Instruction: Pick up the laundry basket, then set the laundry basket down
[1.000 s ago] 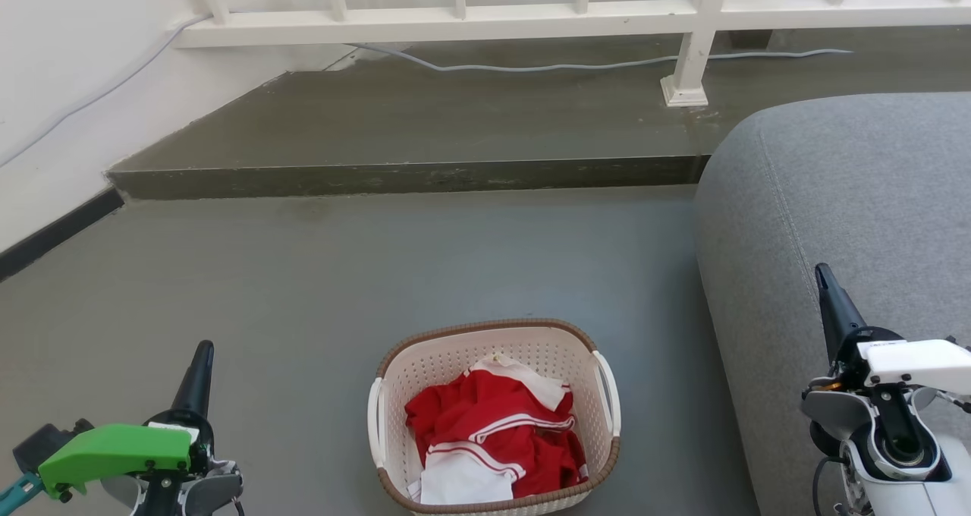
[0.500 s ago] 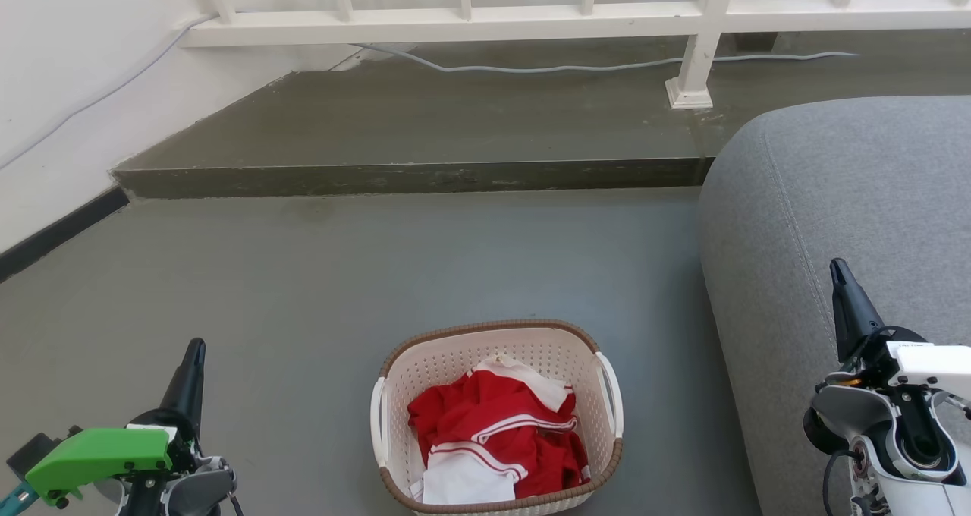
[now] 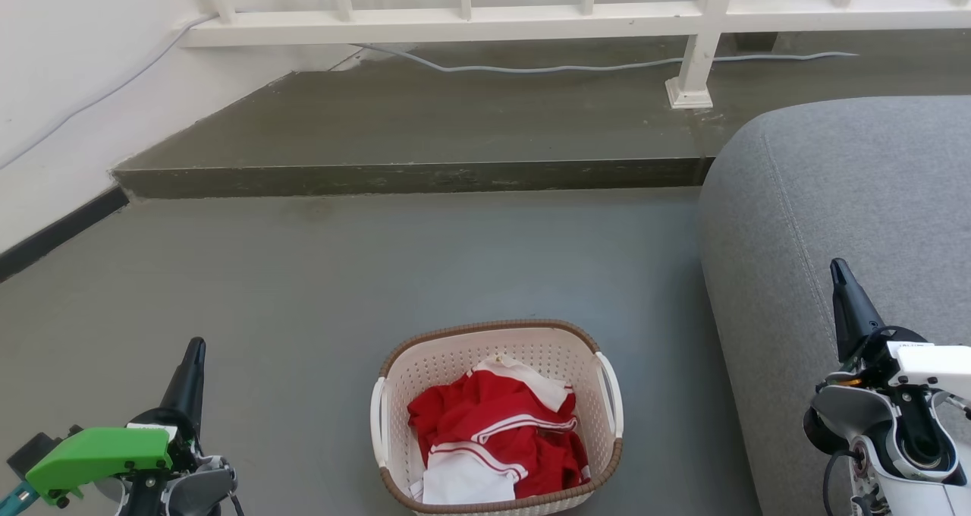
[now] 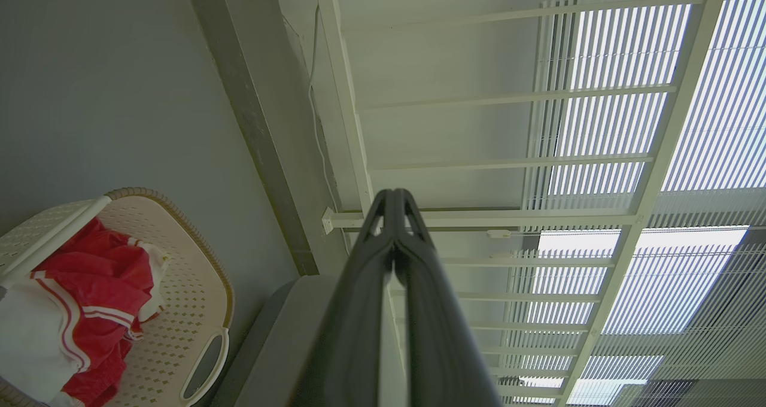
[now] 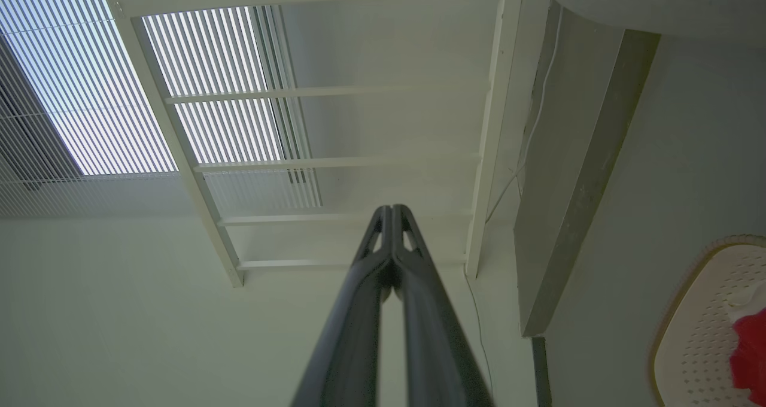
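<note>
The laundry basket [image 3: 497, 349] stands on the grey floor at the bottom middle of the head view: cream perforated plastic, brown woven-look rim, white side handles, red and white clothes inside. It appears at the lower left of the left wrist view as the basket [image 4: 191, 287] and at the lower right of the right wrist view as the basket [image 5: 694, 335]. My left gripper [image 3: 194, 347] is far to the basket's left, shut, holding nothing, its tips together [image 4: 393, 193]. My right gripper [image 3: 837, 264] is far to its right over the sofa, shut and empty, tips together [image 5: 392, 208].
A grey sofa [image 3: 850, 197] fills the right side, close to the basket. A raised concrete step [image 3: 410, 176] crosses the floor ahead, with a white railing [image 3: 576, 15] and a grey cable [image 3: 531, 67] behind it. A white wall with black skirting [image 3: 53, 231] runs along the left.
From 1.0 s ago to 0.5 s ago the head view shifted slightly and both grippers sit a little differently in it. Since then nothing has moved. The basket stays on the floor.
</note>
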`<state>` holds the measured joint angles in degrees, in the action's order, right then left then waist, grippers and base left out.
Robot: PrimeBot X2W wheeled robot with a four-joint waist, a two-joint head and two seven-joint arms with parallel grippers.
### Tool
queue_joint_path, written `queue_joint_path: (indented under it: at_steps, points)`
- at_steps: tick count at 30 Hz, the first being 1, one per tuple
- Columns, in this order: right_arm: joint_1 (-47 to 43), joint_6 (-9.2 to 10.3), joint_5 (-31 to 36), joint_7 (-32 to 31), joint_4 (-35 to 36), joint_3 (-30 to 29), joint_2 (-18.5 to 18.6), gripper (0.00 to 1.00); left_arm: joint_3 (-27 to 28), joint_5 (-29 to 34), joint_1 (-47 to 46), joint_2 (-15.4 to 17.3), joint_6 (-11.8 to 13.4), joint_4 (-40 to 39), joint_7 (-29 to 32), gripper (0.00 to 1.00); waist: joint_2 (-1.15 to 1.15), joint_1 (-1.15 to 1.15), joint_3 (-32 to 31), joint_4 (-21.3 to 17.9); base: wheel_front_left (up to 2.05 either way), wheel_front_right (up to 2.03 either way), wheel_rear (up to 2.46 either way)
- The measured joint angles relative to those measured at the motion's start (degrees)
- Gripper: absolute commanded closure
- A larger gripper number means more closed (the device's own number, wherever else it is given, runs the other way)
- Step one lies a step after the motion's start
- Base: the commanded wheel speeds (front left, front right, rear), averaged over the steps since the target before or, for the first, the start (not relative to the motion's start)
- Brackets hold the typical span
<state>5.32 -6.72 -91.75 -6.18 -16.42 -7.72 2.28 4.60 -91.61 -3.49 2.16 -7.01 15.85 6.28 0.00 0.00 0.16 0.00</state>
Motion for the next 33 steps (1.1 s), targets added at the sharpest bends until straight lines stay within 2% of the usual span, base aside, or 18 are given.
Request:
queue_joint_path:
  at_steps: [33]
  points:
    - [-0.01, -0.01, -0.01, 0.0, 0.11, -0.01, 0.0, 1.0, 0.03, 0.0, -0.01, -0.01, -0.01, -0.01, 0.0, 1.0, 0.0, 0.0, 0.01, 0.0, 0.0, 0.0, 0.0]
